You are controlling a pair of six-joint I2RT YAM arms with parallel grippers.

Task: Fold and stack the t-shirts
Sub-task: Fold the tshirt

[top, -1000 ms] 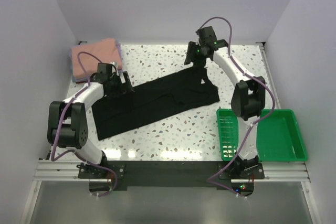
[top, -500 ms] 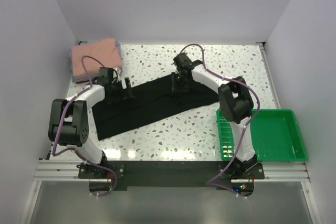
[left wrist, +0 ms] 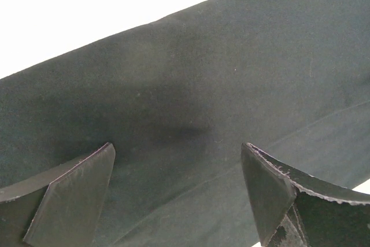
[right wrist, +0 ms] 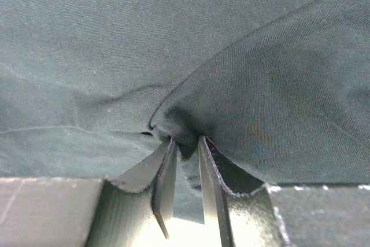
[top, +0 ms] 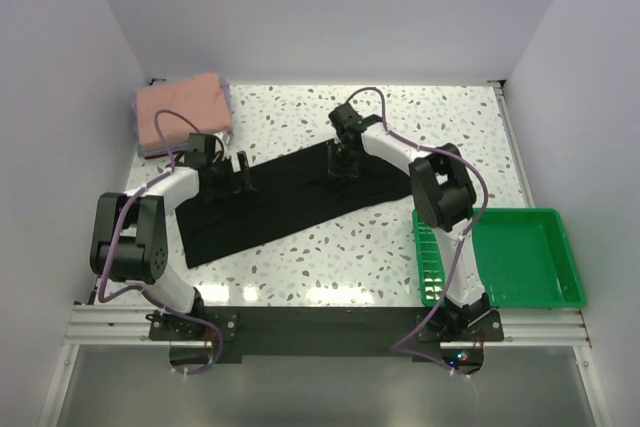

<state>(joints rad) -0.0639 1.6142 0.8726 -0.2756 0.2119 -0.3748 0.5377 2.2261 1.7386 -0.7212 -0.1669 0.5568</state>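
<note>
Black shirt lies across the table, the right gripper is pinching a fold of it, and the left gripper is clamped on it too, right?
Not the left gripper: the left wrist view shows it open, fingers spread over the black shirt. The right gripper does pinch a fold.

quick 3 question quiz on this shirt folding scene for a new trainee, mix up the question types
1. True or false: the left gripper stands open over the black t-shirt.
2. Where on the table does the folded stack lie? A near right corner, B far left corner, C centre.
3. Fill in: the right gripper pinches a fold of the ____.

Key: 1 true; 2 B; 3 black t-shirt.
</note>
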